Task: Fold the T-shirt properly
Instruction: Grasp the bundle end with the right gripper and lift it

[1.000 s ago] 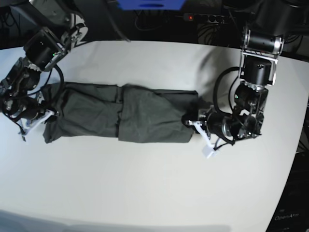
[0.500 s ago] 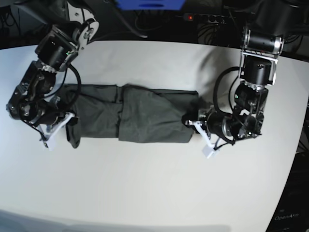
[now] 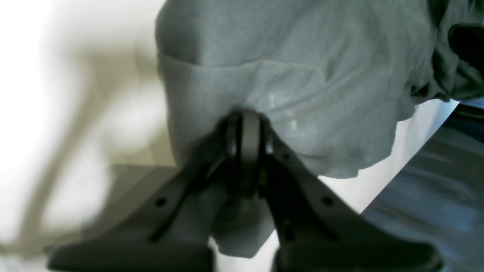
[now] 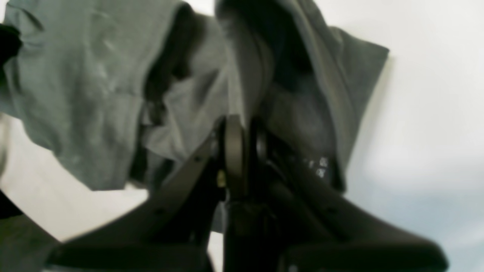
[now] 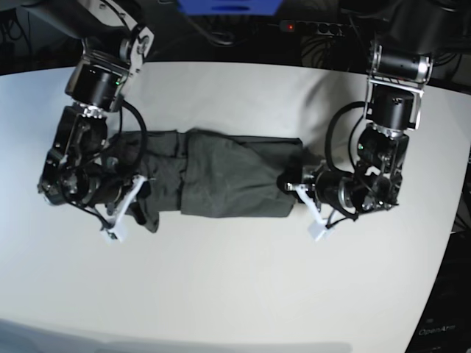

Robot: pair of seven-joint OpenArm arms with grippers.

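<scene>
The dark grey T-shirt (image 5: pixel 228 176) lies as a long folded band across the white table (image 5: pixel 235 279). My left gripper (image 5: pixel 287 184) is shut on the band's right end, and the left wrist view shows its fingertips (image 3: pixel 245 124) pinching a fold of the T-shirt (image 3: pixel 287 75). My right gripper (image 5: pixel 141 197) is shut on the left end, lifted and bunched over the band. In the right wrist view the T-shirt (image 4: pixel 94 87) drapes in loose folds around the closed fingertips (image 4: pixel 234 132).
A power strip with a red light (image 5: pixel 294 27) and a blue object (image 5: pixel 228 6) sit beyond the table's far edge. The table's curved right edge (image 5: pixel 452 220) lies close to the left arm. Bare tabletop stretches in front of the shirt.
My right arm has swung rightward and carried the shirt's left end with it, shortening the band. The left arm and the right end have not moved.
</scene>
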